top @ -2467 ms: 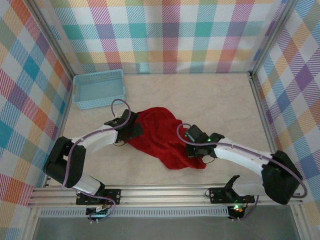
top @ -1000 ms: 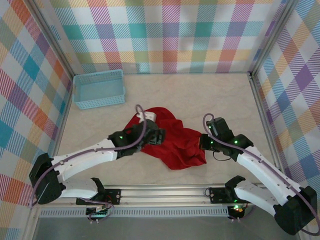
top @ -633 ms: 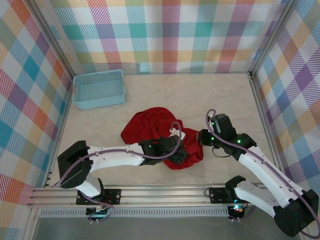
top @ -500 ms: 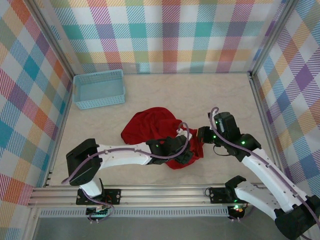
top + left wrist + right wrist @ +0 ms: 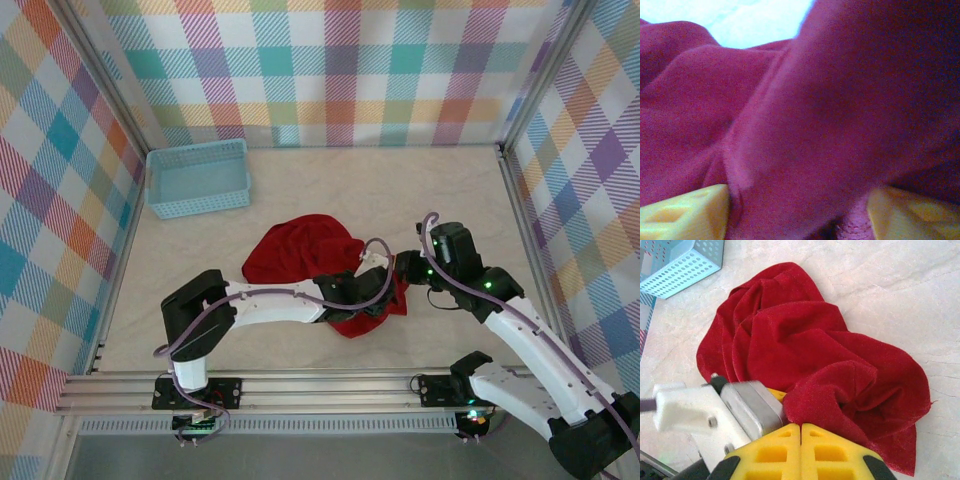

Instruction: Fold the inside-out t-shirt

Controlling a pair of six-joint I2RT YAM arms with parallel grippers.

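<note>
Moved right: left claw [image 5: 798,214], apart astride t-shirt [image 5: 790,340] | right claw [image 5: 801,428] clamped on t-shirt

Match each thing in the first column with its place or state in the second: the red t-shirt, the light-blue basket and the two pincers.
Column one
1. soft red cloth t-shirt
2. light-blue perforated plastic basket
3. left pincer
4. right pincer

Column two
A. yellow fingers pressed together, pinching red cloth
B. far left corner of the pale marbled table
C. crumpled in a heap, mid-table
D. yellow fingers apart, red cloth between them

Pairs: 1-C, 2-B, 3-D, 4-A
</note>
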